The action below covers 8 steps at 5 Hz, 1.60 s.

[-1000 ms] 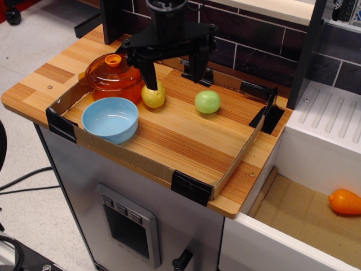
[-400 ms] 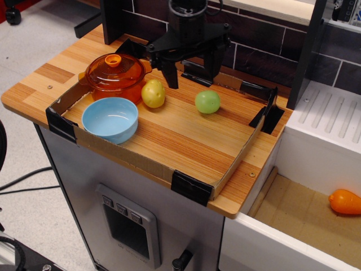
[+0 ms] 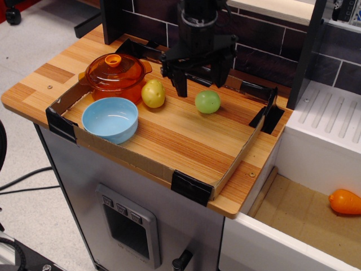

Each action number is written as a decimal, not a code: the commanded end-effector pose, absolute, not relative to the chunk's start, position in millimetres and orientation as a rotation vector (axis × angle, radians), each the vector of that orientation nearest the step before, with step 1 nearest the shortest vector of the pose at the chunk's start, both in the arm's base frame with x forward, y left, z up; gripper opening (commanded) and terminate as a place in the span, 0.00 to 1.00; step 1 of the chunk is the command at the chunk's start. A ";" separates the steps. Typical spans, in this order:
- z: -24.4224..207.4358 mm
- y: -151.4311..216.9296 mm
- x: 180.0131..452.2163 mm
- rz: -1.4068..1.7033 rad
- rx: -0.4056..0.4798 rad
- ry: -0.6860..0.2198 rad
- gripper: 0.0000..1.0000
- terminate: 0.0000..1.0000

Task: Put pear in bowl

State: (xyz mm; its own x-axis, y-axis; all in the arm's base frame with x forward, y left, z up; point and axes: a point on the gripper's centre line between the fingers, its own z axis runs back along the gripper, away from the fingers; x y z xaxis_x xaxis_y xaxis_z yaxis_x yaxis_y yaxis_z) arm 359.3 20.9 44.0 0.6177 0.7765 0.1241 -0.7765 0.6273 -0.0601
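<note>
The pear (image 3: 207,101) is a smooth, round, light-green fruit lying on the wooden tray floor, right of centre. My black gripper (image 3: 198,82) hangs open and empty just above and behind it, one finger (image 3: 181,84) to its left, the other (image 3: 218,72) behind its right side. The light blue bowl (image 3: 110,119) stands empty at the tray's front left, well apart from the pear.
A yellow lumpy fruit (image 3: 153,94) lies between bowl and pear. An orange transparent pot with lid (image 3: 115,75) stands at the back left. Low cardboard walls with black corner clips (image 3: 191,187) edge the tray. An orange vegetable (image 3: 344,201) lies in the lower bin at right.
My gripper has moved right, from over the yellow fruit to above and behind the pear. It stays open. The fruits and bowl have not moved.
</note>
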 end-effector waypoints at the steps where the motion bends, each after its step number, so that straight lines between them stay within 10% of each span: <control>1: 40.5 15.5 383.0 0.848 -0.021 -0.155 1.00 0.00; 2: 29.5 7.9 384.2 0.809 -0.011 -0.123 1.00 0.00; 3: 18.0 8.3 378.8 0.759 0.042 -0.121 0.00 0.00; 6: 103.5 30.1 352.5 0.669 -0.124 -0.206 0.00 0.00; 8: 105.8 76.1 301.8 0.609 -0.100 -0.118 0.00 0.00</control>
State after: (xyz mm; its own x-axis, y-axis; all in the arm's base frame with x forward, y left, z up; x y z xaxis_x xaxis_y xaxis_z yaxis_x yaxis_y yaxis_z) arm 287.7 71.4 84.3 0.8175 0.5758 0.0146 -0.5714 0.8139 -0.1054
